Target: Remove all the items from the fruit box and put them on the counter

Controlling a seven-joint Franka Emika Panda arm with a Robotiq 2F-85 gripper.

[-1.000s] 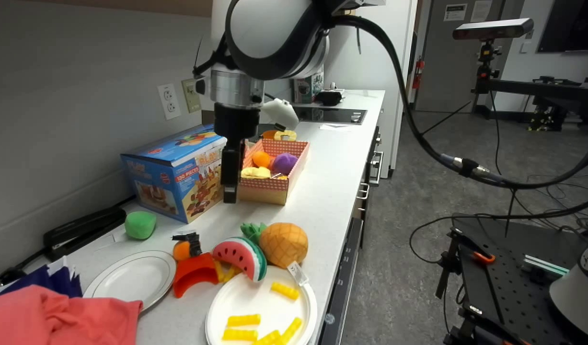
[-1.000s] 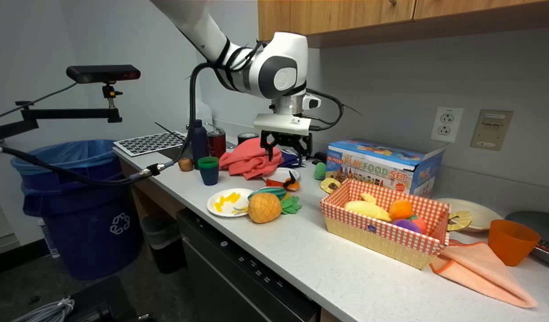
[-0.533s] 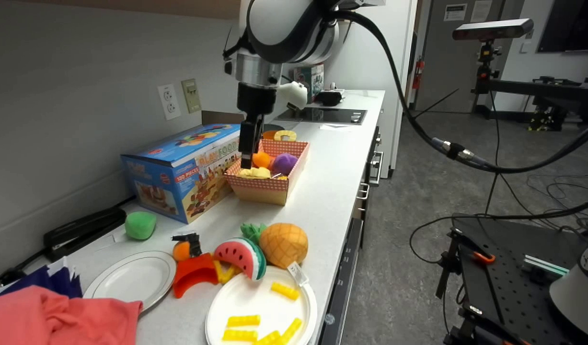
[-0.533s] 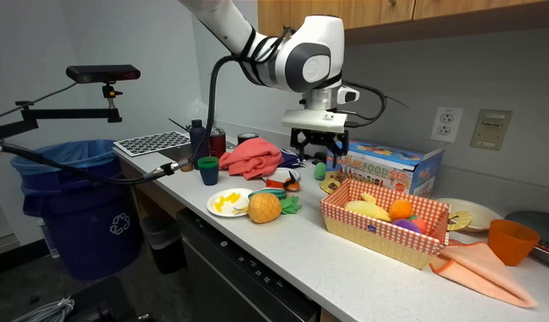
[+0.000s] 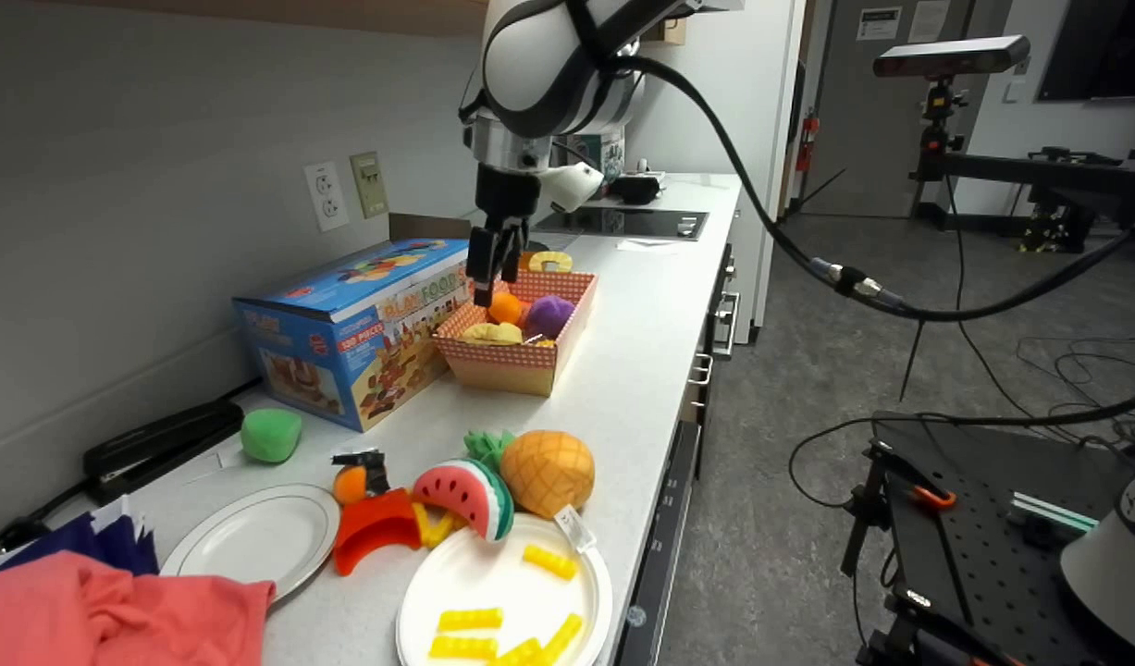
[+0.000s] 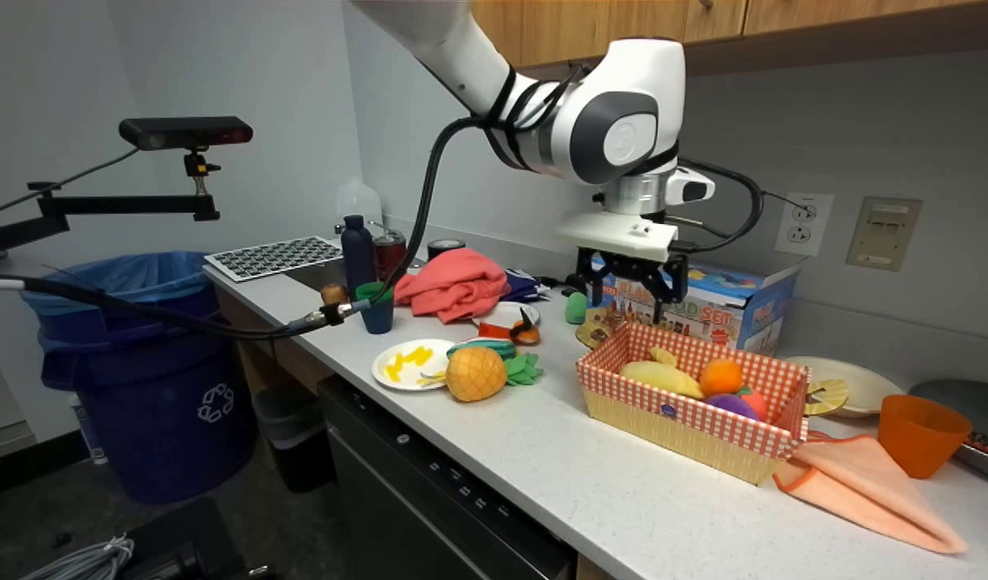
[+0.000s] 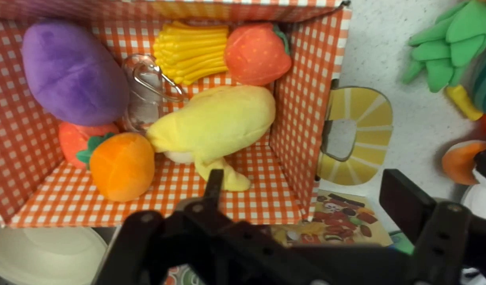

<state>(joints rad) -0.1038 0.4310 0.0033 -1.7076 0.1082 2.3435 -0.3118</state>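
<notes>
The jaws hang apart and empty; I'd centre them over the yellow plush toy (image 7: 217,120) in the checked fruit box (image 7: 306,99) on the desk (image 6: 534,427) before lowering, and beyond it the wrist view shows a red strawberry (image 7: 256,54) and toy fries (image 7: 191,53), which the box's front wall (image 6: 677,437) hides in an exterior view.

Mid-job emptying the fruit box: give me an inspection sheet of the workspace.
Surface: pale speckled counter supports the fruit box.
Job's things: box holds purple plush, pale-yellow plush, orange plush, strawberry-like plush, red plush, yellow bundle, clear item.
Clutter: pineapple, watermelon slice, white plate with yellow sticks, play-food carton, coral cloth.
Tool: open, nothing held, raised near one end of the box.
Cables: black cable loops from the arm.
Surroundings: blue recycling bin, wall outlet.
</notes>
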